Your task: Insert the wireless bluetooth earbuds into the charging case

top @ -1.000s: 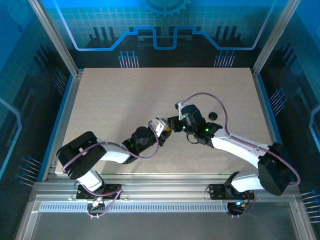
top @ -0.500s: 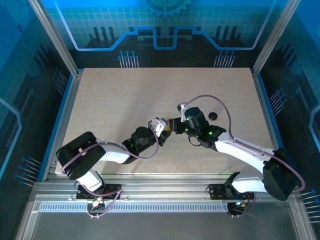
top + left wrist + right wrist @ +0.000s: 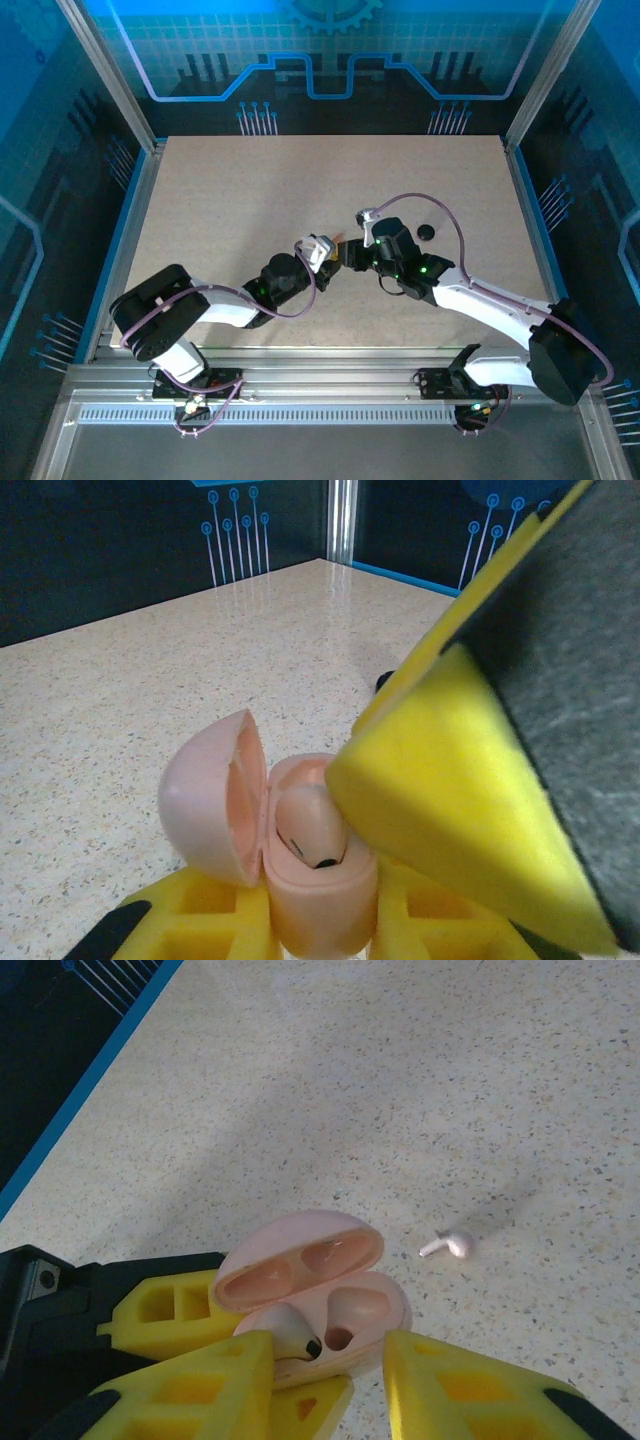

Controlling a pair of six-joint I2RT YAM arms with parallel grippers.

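This is a robotics lab test cell: a left arm (image 3: 225, 308) and a right arm (image 3: 480, 300) are bolted to an aluminium rail (image 3: 330, 385) at the near edge of a speckled beige table (image 3: 250, 200). Slotted metal posts (image 3: 105, 70) frame the table. Blue panels (image 3: 320, 40) printed with circuit-trace patterns wall it in on three sides.

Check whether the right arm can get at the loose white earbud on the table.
Probably yes. The earbud lies alone on bare table just beyond the pink case, and the right gripper hangs over that case with its jaws apart.
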